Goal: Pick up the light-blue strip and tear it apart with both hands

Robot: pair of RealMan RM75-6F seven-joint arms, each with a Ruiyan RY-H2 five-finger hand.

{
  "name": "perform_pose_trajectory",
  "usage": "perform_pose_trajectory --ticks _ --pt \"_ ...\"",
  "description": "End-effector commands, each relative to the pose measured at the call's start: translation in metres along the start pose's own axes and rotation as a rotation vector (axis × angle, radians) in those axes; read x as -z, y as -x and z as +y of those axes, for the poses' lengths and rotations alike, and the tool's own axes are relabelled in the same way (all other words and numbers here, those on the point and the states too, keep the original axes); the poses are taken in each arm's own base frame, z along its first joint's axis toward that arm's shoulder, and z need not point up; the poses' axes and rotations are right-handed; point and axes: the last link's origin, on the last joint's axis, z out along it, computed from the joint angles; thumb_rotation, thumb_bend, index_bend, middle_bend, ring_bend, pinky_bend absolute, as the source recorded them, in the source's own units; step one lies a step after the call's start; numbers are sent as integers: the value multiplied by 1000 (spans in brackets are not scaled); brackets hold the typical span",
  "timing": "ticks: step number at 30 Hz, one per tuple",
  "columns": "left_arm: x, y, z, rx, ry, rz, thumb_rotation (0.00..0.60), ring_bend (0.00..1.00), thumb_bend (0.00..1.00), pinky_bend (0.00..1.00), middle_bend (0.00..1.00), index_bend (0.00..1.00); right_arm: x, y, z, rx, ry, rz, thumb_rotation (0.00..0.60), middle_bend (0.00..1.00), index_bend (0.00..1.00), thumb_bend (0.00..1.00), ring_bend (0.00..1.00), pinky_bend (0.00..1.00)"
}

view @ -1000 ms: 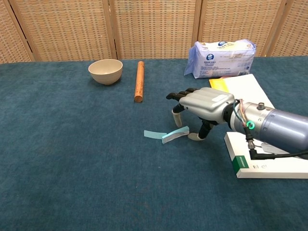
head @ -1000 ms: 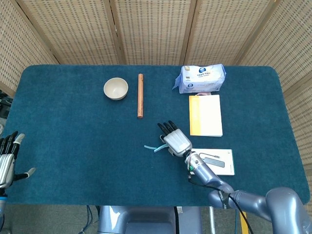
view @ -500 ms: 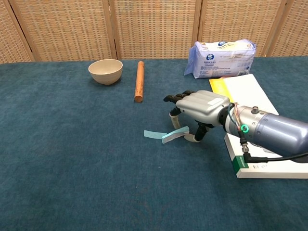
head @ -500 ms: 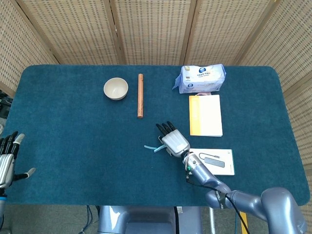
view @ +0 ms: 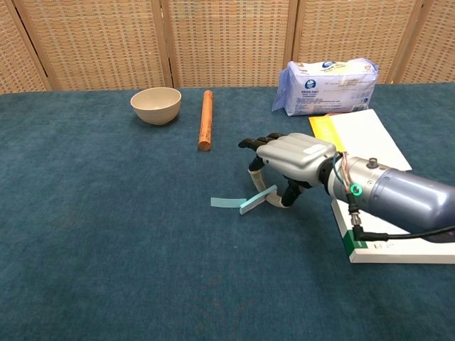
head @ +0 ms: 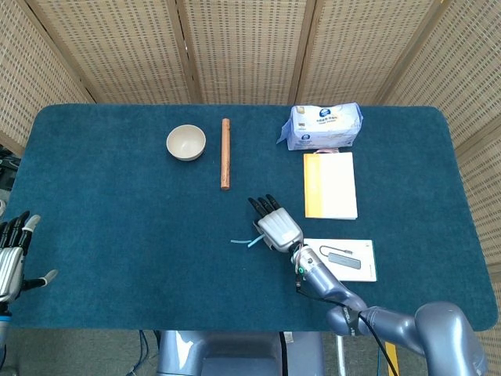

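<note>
My right hand (view: pixel 290 158) arches over the light-blue strip (view: pixel 242 202), fingers curled down at its near end; whether they pinch it, I cannot tell. My left hand (head: pixel 12 258) hangs spread wide at nine o'clock, holding nothing.

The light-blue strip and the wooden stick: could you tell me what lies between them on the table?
Nothing: only bare blue cloth separates the light-blue strip from the wooden stick, as the head view shows. The right hand sits beside the strip.

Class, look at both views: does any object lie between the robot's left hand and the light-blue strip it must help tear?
Nothing visible does. The left hand sits at the table's left edge, and only bare blue cloth separates it from the light-blue strip. The right hand is already over the strip's right end.
</note>
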Motion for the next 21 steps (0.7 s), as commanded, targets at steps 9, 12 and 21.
perform_pose_trajectory --ticks 9,12,21 --pt "-42 -11 30 -97 171 50 600 0 0 0 0 0 7 -34 -16 -45 -39 87 600 0 570 492 0 0" --pt "-69 -18 55 -95 276 87 600 166 0 59 71 0 7 -45 -22 -49 -40 103 600 0 571 491 0 0" --pt "-124 -24 144 -79 579 160 600 891 0 965 707 19 3 -62 -39 -65 -17 118 600 0 571 492 0 0"
